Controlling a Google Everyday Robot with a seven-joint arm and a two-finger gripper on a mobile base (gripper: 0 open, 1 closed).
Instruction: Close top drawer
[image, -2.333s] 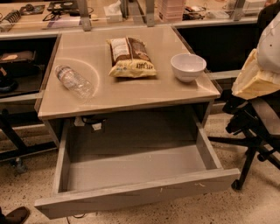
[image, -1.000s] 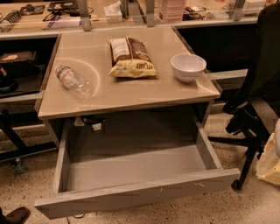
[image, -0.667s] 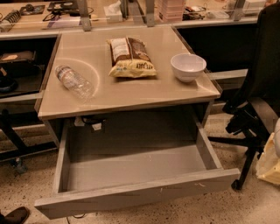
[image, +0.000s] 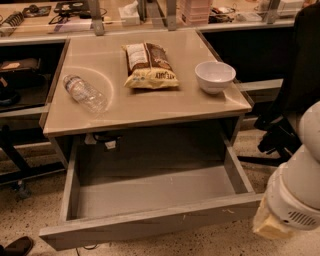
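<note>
The top drawer (image: 150, 223) is a wide grey wooden box, pulled far out from under the tan table top (image: 165, 107). Its inside is empty and its flat front, with small white scuffs, faces the camera at the bottom. My gripper is in view. A white rounded arm segment (image: 295, 192) with a yellowish piece under it shows at the lower right. It is just right of the drawer's right front corner.
On the table top lie a clear plastic bottle (image: 85, 93), a chip bag (image: 149, 66) and a white bowl (image: 215, 76). A black chair (image: 300, 80) stands at the right. Dark shelving sits at the left, a cluttered counter behind, and a shoe (image: 17, 246) at the bottom left.
The white arm segment has moved left and further into view at the lower right, closer to the drawer's right front corner. The drawer is as far open as before.
</note>
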